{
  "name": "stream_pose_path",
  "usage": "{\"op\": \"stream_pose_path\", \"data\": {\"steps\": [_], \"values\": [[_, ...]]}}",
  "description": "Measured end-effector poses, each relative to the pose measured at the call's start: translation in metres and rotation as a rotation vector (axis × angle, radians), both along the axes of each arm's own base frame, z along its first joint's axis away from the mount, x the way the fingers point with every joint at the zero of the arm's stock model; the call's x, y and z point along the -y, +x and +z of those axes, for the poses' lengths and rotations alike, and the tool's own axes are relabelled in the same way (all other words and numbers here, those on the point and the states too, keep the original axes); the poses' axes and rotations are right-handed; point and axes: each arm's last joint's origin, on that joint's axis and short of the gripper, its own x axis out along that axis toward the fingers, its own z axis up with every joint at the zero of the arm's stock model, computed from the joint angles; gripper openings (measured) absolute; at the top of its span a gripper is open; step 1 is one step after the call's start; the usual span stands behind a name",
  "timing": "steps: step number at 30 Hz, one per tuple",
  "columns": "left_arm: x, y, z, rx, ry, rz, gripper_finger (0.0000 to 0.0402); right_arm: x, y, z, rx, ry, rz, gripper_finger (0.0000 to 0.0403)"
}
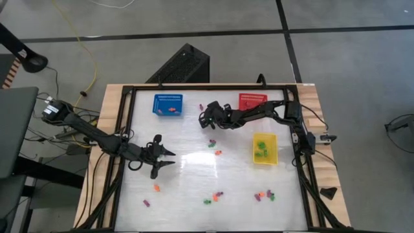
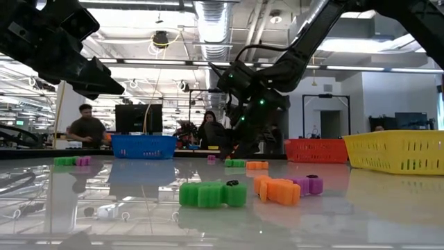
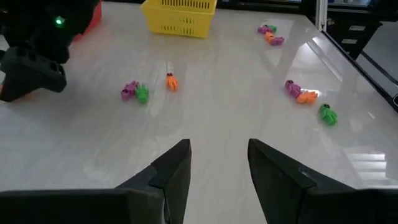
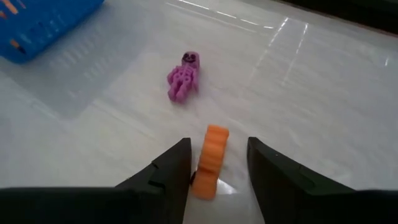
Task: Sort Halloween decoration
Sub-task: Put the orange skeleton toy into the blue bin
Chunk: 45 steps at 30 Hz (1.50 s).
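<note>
The Halloween decoration is tiny orange, purple and green trinkets strewn over the white table. One orange trinket (image 4: 210, 158) lies flat on the table between the fingers of my right gripper (image 4: 217, 168), which stands open over it near the table's far middle (image 1: 206, 120). A purple skeleton trinket (image 4: 183, 78) lies just beyond it. My left gripper (image 1: 169, 158) waits open at the table's left side, above the surface, with nothing between its fingers (image 3: 217, 168). My right gripper slants down from the table's right side, and its fingers run along both sides of the orange trinket (image 4: 205, 177). The trinket lies on the table close against one finger (image 4: 177, 168). Whether that finger touches it, I cannot tell.
A blue basket (image 1: 167, 103) and a red basket (image 1: 252, 101) stand at the far edge, and a yellow basket (image 1: 264, 148) at the right holds green pieces. More trinkets lie mid-table (image 1: 212, 144) and near the front edge (image 1: 213, 197), (image 1: 264, 194), (image 1: 156, 188).
</note>
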Motion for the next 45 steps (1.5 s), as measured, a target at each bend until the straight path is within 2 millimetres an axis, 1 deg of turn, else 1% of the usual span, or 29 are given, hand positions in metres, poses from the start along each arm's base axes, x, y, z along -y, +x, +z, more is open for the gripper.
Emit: {"op": "stream_pose_path", "data": {"steps": [5,7,9,13,16,19,22,25,30,32,34,38,42,45], "values": [[0.000,0.000,-0.001,-0.016,0.003,0.000,0.0148,-0.001,-0.001,-0.001,-0.019,0.007,0.003,0.0160],[-0.001,-0.003,-0.003,-0.045,-0.007,-0.011,0.0148,-0.001,-0.002,-0.001,-0.025,0.011,0.005,0.0148],[-0.003,-0.007,0.000,-0.068,-0.017,0.000,0.0148,-0.003,-0.002,-0.001,-0.032,0.014,0.014,0.0132],[-0.012,-0.021,0.014,-0.130,-0.027,0.124,0.0148,-0.007,-0.001,-0.002,-0.056,0.002,0.042,0.0095],[-0.020,-0.035,0.017,-0.152,-0.063,0.223,0.0148,-0.009,-0.001,-0.001,-0.067,-0.010,0.063,0.0070],[-0.027,-0.045,0.018,-0.147,-0.090,0.309,0.0148,-0.011,0.002,0.000,-0.054,-0.027,0.083,0.0065],[-0.030,-0.050,0.018,-0.148,-0.107,0.355,0.0148,-0.015,0.002,0.007,-0.031,-0.014,0.113,0.0065],[-0.030,-0.051,0.016,-0.164,-0.098,0.364,0.0148,-0.028,0.004,0.021,0.012,0.005,0.191,0.0065],[-0.031,-0.052,0.012,-0.201,-0.061,0.387,0.0148,-0.054,0.021,0.065,0.297,-0.097,0.314,0.0065],[-0.032,-0.053,0.010,-0.216,-0.050,0.406,0.0148,-0.058,0.027,0.075,0.372,-0.136,0.335,0.0065],[-0.033,-0.054,0.009,-0.228,-0.039,0.419,0.0148,-0.057,0.038,0.083,0.390,-0.166,0.348,0.0065],[-0.033,-0.055,0.007,-0.241,-0.029,0.426,0.0148,-0.042,0.066,0.094,0.390,-0.205,0.368,0.0065],[-0.034,-0.055,0.008,-0.236,-0.021,0.427,0.0148,-0.022,0.098,0.091,0.321,-0.211,0.404,0.0065],[-0.034,-0.055,0.008,-0.230,-0.014,0.434,0.0148,-0.008,0.116,0.090,0.292,-0.199,0.400,0.0065]]}}
